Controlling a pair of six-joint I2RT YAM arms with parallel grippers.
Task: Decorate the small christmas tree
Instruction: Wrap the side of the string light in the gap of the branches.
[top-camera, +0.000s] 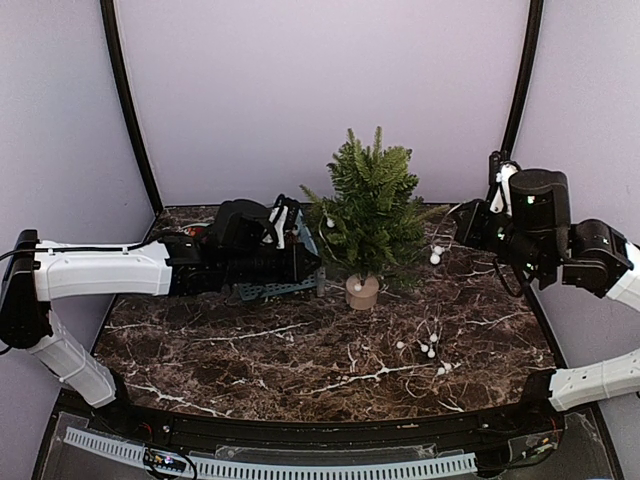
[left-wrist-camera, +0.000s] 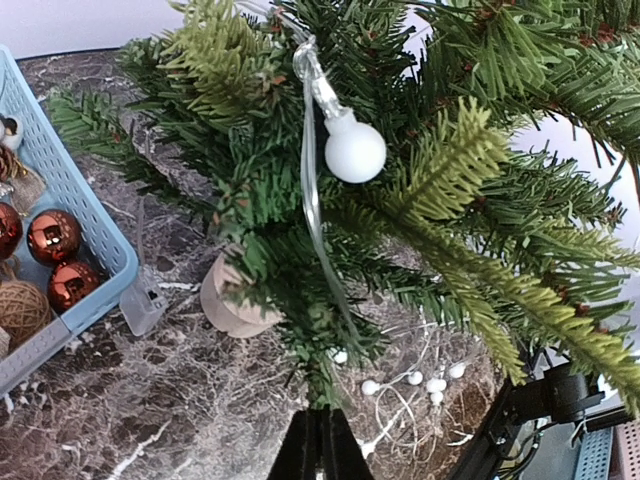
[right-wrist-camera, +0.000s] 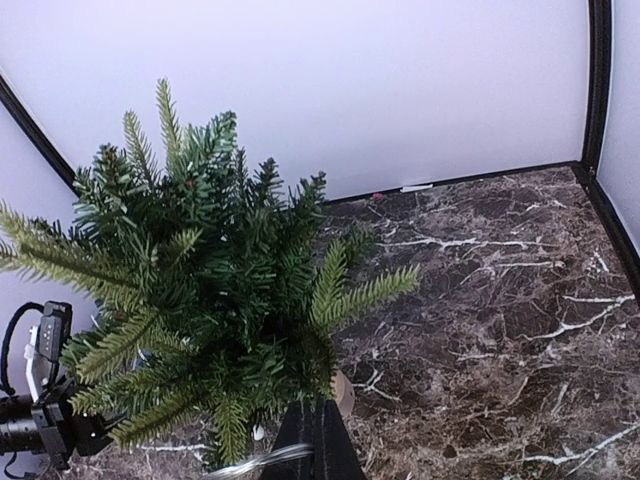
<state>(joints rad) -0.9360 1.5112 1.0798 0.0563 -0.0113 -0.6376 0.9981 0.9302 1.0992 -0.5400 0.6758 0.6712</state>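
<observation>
The left arm (top-camera: 100, 270) stretches low and nearly level from its base, white forearm leading into a black wrist. The left hand (top-camera: 298, 228) points towards the right hand, its fingers (left-wrist-camera: 320, 445) pressed together into one dark wedge. The right arm (top-camera: 600, 258) is held higher, elbow bent. The right hand (top-camera: 462, 222) faces the left hand, well apart from it, fingers (right-wrist-camera: 315, 440) likewise closed.

Bright, soft, even light fills all views; the tabletop (top-camera: 300, 350) shows only faint shade beneath the small christmas tree (top-camera: 370, 215). In the left wrist view, the background at 3 o'clock blows out white; the left claw (left-wrist-camera: 320, 430) at 6 o'clock is dark and blurred.
</observation>
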